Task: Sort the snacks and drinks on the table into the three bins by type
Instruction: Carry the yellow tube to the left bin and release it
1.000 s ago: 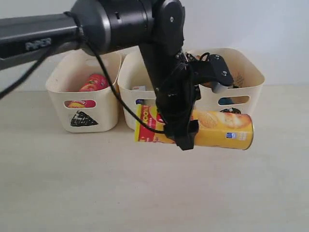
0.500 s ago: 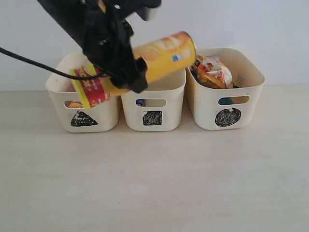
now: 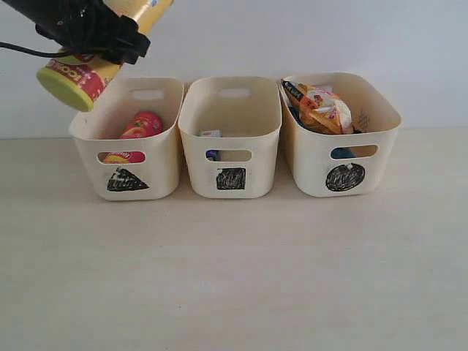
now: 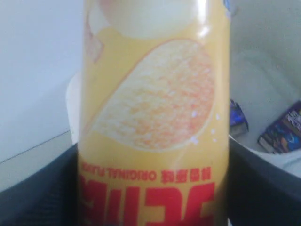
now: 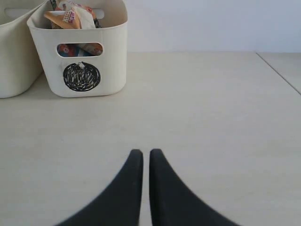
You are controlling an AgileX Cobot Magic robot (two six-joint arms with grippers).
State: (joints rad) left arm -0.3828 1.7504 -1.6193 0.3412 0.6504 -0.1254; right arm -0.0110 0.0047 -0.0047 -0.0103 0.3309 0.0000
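Using the middle one, the square bin (image 3: pixel 256 139), as my reference point here. The left gripper (image 3: pixel 99 33) was up high, above the square bin's level and off to its left-arm side, clamped tight around the yellow tube (image 3: pixel 77 73). The tube was tilted, capped end lowest, and that end looked to be above the outer edge of the triangle bin (image 3: pixel 167 157) without touching it. On the left wrist cam the tube filled nearly the whole shot, with dark fingers (image 4: pixel 33 193) hugging it on both sides.

The triangle bin sat just beside the square bin on the left-arm side. It had the pink tube (image 3: pixel 142 124) in it, with part of the tube showing through the handle cut-out.

The square bin itself had the white carton (image 3: pixel 210 134) down low inside. The wrist cam also caught the purple carton (image 4: pixel 282 132) lying in there, near the white one but apart from it.

The circle bin (image 3: pixel 380 139) was just beside the square bin on the other side, and it was pretty stuffed. The orange bag (image 3: pixel 322 106) poked up over the rim and a bit of blue bag (image 3: pixel 342 153) showed through the cut-out.

The right gripper (image 5: pixel 146 162) hung low over the table (image 5: pixel 211 117), farther from the square bin than the circle bin was. Its tips were drawn together with just a hairline between them, holding nothing.
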